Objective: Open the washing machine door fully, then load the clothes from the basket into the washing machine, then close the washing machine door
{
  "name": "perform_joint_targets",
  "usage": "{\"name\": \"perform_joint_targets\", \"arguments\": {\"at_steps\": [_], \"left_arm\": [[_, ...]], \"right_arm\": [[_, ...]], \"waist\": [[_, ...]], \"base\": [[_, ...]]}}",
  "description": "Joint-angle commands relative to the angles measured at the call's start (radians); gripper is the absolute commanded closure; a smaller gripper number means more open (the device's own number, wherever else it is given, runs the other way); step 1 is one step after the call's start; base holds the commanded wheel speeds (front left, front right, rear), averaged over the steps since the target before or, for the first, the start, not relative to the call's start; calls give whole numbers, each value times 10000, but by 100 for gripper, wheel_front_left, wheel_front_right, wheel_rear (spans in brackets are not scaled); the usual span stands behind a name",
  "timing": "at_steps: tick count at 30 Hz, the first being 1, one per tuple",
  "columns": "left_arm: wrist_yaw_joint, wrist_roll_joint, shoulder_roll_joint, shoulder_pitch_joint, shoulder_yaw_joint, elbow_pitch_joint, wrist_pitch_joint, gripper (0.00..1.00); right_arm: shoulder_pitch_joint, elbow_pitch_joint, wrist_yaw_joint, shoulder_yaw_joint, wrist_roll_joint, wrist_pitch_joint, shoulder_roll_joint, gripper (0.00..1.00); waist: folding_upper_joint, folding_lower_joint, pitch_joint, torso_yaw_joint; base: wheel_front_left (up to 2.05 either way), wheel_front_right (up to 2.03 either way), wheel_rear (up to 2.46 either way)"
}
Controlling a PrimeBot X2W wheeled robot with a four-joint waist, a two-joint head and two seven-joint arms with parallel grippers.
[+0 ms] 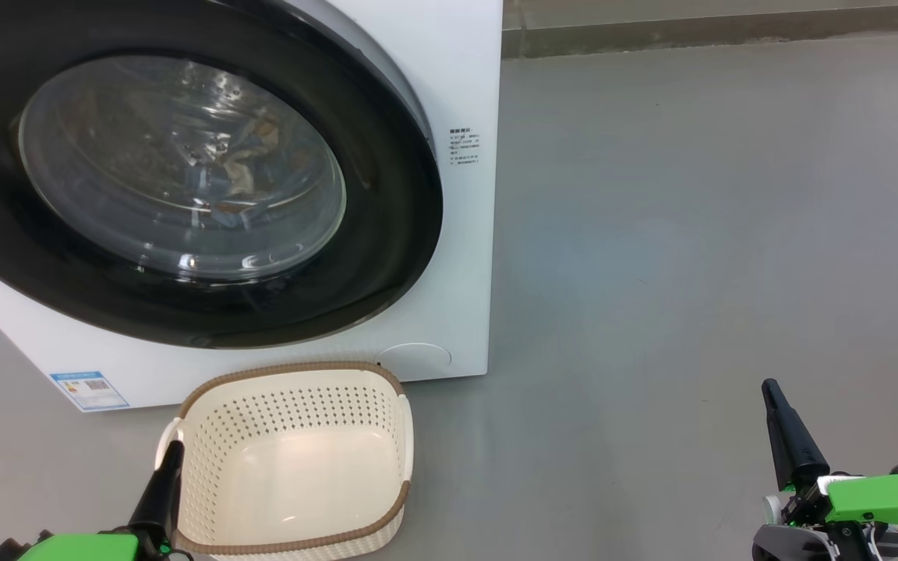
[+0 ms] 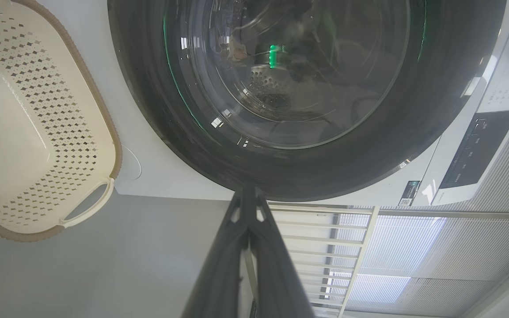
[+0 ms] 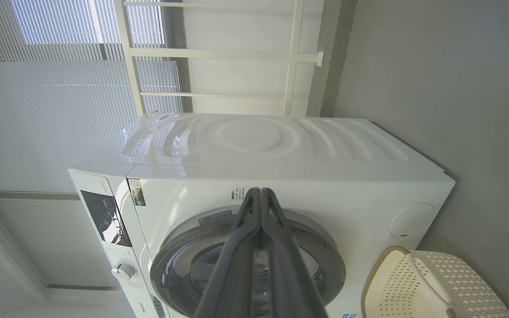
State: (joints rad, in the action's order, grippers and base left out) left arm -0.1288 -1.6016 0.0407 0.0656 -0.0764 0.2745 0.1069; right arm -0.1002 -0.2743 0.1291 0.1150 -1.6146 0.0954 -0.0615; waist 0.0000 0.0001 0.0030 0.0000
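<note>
head view: a grey floor (image 1: pixel 691 234), smooth and matt, runs to a darker wall base (image 1: pixel 691 35) along its far edge.
room: in the right wrist view, pale blinds (image 3: pixel 60 110) and a white frame (image 3: pixel 219 53) of bars stand behind the machine, with the grey floor beside it.
washing machine (image 1: pixel 457 78): a white box standing on the floor toward its far edge; a blue-and-white label sticker (image 1: pixel 90 389) sits at one lower front corner, a round flap (image 1: pixel 414 357) at the other, and a dark control panel (image 3: pixel 104 218) is near the top.
washing machine door (image 1: pixel 394 234): shut flat against the front, its glossy black rim around the clear glass bowl.
clothes (image 1: pixel 238 171): seen through the glass, inside the drum, as crumpled light blue and brownish fabric.
basket (image 1: pixel 293 366): upright on the floor just before the machine's lower front, its smooth cream bottom showing whole.
left gripper (image 1: pixel 175 452): closed, fingers pressed together, holding nothing; its tip is at the basket's near left rim, and I cannot tell whether it touches.
right gripper (image 1: pixel 768 387): closed and holding nothing, above bare floor well apart from the basket, to its right.
</note>
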Motion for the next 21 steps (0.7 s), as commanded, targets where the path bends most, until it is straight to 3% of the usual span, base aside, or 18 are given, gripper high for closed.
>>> {"name": "perform_joint_targets", "arguments": {"at_steps": [1, 21], "left_arm": [[-19, -89, 119, 423, -350, -290, 44, 100], [-19, -81, 112, 424, -360, -291, 52, 100]], "right_arm": [[-62, 304, 16, -168, -69, 53, -4, 100], [-66, 301, 16, -128, -36, 85, 25, 100]], "waist": [[0, 0, 1, 0], [0, 0, 1, 0]], "base": [[0, 0, 0], [0, 0, 0]]}}
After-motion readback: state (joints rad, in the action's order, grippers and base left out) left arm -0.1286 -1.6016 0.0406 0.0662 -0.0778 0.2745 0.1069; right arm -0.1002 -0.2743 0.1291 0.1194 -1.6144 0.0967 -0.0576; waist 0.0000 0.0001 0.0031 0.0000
